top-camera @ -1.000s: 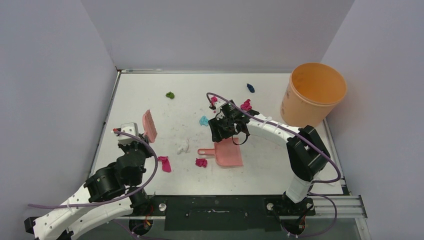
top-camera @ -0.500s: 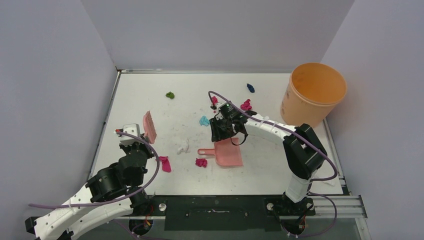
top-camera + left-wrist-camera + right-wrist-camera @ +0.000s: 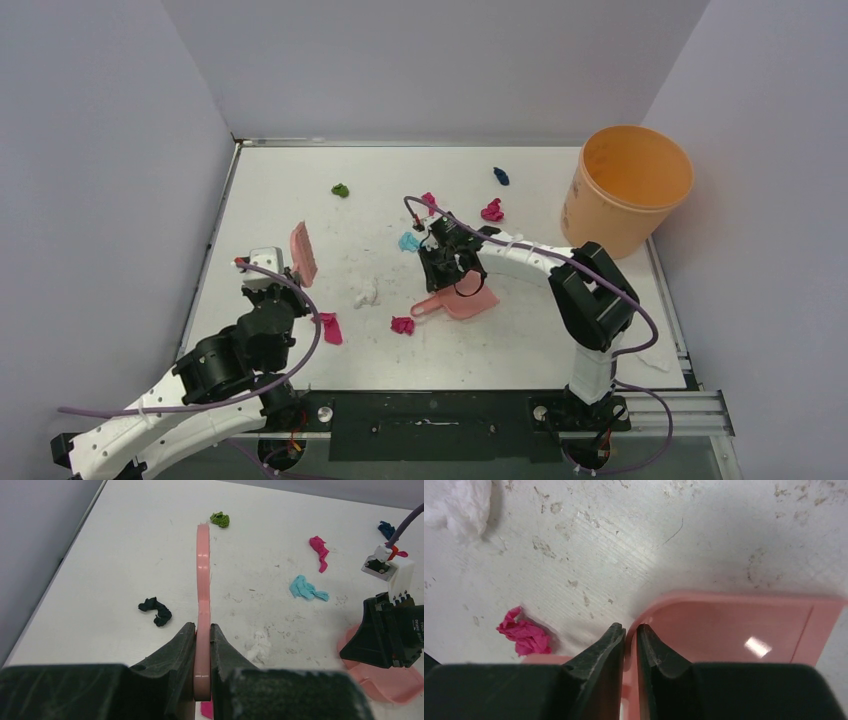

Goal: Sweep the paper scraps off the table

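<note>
My left gripper (image 3: 202, 630) is shut on the handle of the pink hand brush (image 3: 202, 575), held on edge over the left of the table (image 3: 560, 340); the brush also shows in the top view (image 3: 302, 254). My right gripper (image 3: 630, 630) is shut on the rim of the pink dustpan (image 3: 734, 630), which sits mid-table (image 3: 472, 302) in the top view. Paper scraps lie around: green (image 3: 341, 189), dark blue (image 3: 501, 176), magenta (image 3: 492, 210), cyan (image 3: 408, 241), white (image 3: 366, 294), and magenta ones (image 3: 402, 324) (image 3: 329, 327) near the pan's handle. A black scrap (image 3: 156, 611) lies left of the brush.
A tall orange bucket (image 3: 628, 190) stands at the table's back right corner. Grey walls close in the left, back and right sides. The right arm's purple cable (image 3: 420, 205) loops over a magenta scrap (image 3: 429, 200).
My right gripper has shifted a little lower, turning the dustpan so its handle now points to the near left. The left arm and brush have barely moved.
</note>
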